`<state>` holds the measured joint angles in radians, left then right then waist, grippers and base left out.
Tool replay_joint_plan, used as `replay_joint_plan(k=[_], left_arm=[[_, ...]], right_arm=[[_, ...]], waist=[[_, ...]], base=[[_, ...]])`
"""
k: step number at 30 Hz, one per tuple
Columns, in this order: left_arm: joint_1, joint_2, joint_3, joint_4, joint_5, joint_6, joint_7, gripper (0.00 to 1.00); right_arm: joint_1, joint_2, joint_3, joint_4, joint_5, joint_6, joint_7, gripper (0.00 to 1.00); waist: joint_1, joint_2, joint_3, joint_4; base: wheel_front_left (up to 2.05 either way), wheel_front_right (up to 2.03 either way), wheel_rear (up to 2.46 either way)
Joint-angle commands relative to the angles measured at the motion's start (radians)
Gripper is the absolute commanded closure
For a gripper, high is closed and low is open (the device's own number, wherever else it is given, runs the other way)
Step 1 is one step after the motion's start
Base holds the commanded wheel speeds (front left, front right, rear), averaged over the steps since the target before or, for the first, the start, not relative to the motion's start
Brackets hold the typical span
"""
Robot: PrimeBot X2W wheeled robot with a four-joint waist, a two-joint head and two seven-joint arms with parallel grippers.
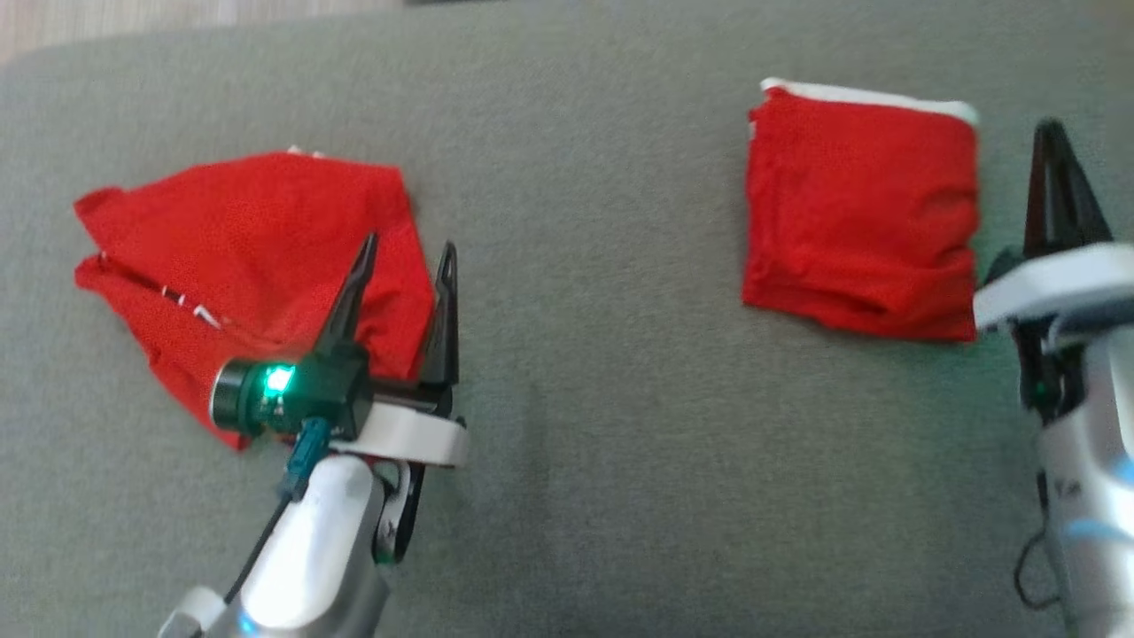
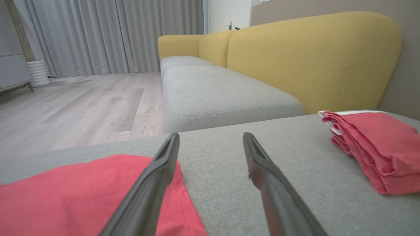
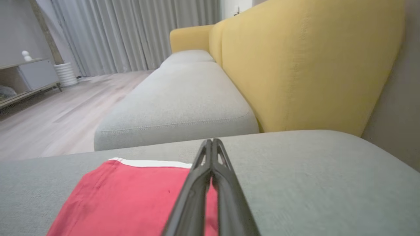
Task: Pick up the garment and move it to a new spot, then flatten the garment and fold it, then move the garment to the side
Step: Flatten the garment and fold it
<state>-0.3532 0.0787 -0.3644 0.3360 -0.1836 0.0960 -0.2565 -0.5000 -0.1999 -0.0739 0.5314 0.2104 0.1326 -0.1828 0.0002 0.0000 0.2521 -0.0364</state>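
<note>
Your left gripper [image 1: 409, 244] hangs spread over the crumpled garment [image 1: 248, 239] by the cushion's [image 1: 576, 354] left edge; a shallow pinch likely slips. Right gripper [image 1: 1052, 133] pinched together, empty

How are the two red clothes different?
The left garment lies loose and rumpled; the right garment is folded into a neat rectangle. The right garment shows a white band along its far edge; the left garment only tiny white marks. The open left gripper is at the left garment's edge; the shut right gripper is beside the right garment. Both are red, on the grey cushion.
</note>
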Motion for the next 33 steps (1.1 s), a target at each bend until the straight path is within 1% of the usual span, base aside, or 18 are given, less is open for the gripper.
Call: replay_joint_plan(k=[1,6,11,12,14,17,21,24,28,30,33], left_arm=[[-0.044,0.0,0.028,-0.03,0.012,-0.002,-0.005,0.0],[-0.069,-0.008,0.024,-0.03,0.019,-0.006,-0.005,0.0],[-0.079,-0.014,0.025,-0.028,0.021,-0.008,-0.005,0.0],[-0.081,-0.015,0.024,-0.027,0.021,-0.01,-0.005,0.0],[-0.084,-0.017,0.023,-0.024,0.022,-0.011,-0.005,0.0],[-0.077,-0.019,0.03,-0.031,0.025,-0.005,-0.005,0.0],[-0.065,-0.02,0.035,-0.032,0.028,-0.005,-0.005,0.0],[-0.062,-0.022,0.034,-0.035,0.03,-0.005,-0.005,0.0],[-0.06,-0.024,0.031,-0.037,0.03,-0.008,-0.005,0.0],[-0.06,-0.024,0.031,-0.037,0.029,-0.009,-0.005,0.0],[-0.059,-0.025,0.03,-0.035,0.028,-0.009,-0.005,0.0]], right_arm=[[-0.046,0.001,0.017,-0.005,-0.017,-0.002,0.008,1.0],[-0.15,0.023,-0.007,0.143,-0.069,-0.002,0.044,1.0],[-0.212,0.037,-0.048,0.319,-0.144,-0.002,0.045,1.0],[-0.222,0.037,-0.055,0.346,-0.161,-0.002,0.035,1.0],[-0.249,0.058,-0.066,0.373,-0.166,-0.002,-0.015,1.0],[-0.281,0.095,-0.031,0.388,-0.164,-0.002,-0.059,1.0],[-0.301,0.127,0.038,0.406,-0.151,-0.002,-0.074,1.0],[-0.307,0.137,0.083,0.439,-0.148,-0.002,-0.076,1.0],[-0.306,0.144,0.142,0.531,-0.158,-0.002,-0.069,1.0],[-0.307,0.145,0.162,0.577,-0.152,-0.002,-0.059,1.0],[-0.306,0.147,0.188,0.612,-0.143,-0.002,-0.056,1.0]], waist=[[-0.0002,0.0,0.049,0.042],[-0.0002,0.0,0.106,0.078],[-0.0002,0.0,0.119,0.101],[-0.0002,0.0,0.119,0.105],[-0.0002,0.0,0.113,0.111],[-0.0002,0.0,0.096,0.11],[-0.0002,0.0,0.078,0.111],[-0.0002,0.0,0.075,0.114],[-0.0002,0.0,0.08,0.122],[-0.0002,0.0,0.082,0.126],[-0.0002,0.0,0.081,0.129]], base=[[0.0,0.0,0.0],[0.0,0.0,0.0],[0.0,0.0,0.0],[0.0,0.0,0.0],[0.0,0.0,0.0],[0.0,0.0,0.0],[0.0,0.0,0.0],[0.0,0.0,0.0],[0.0,0.0,0.0],[0.0,0.0,0.0],[0.0,0.0,0.0]])
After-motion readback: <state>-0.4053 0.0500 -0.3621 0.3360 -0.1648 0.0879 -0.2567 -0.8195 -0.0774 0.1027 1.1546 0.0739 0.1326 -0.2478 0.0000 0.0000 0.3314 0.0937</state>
